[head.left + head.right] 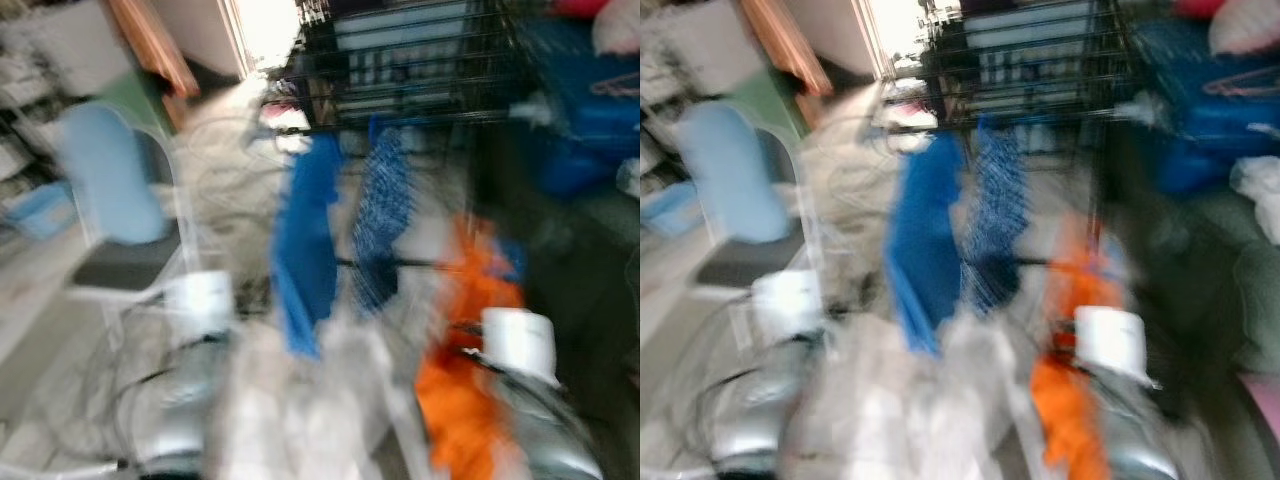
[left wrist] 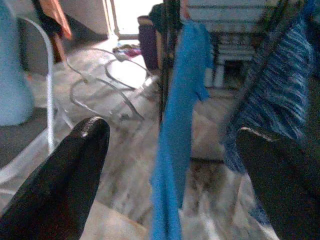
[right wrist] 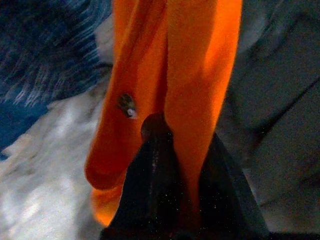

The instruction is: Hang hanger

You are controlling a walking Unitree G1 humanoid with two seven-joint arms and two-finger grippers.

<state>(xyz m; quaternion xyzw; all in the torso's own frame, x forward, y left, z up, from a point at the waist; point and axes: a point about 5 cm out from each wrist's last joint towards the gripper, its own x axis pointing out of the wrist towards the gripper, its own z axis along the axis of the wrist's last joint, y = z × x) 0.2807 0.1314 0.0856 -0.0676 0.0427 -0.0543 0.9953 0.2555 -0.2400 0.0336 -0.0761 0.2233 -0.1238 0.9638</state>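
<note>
1 orange garment, right pincer clamped

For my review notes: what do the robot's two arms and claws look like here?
Both arms are silver, each with a white cylindrical wrist section, blurred in the head views; dark cables loop beside the left arm. The right arm looks alike. The left claw has two long, glossy black fingers with rounded tips; the right claw has matching black fingers.

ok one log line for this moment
left pincer: open, empty | right pincer: shut on orange garment | blue garment hanging | head views blurred
</note>
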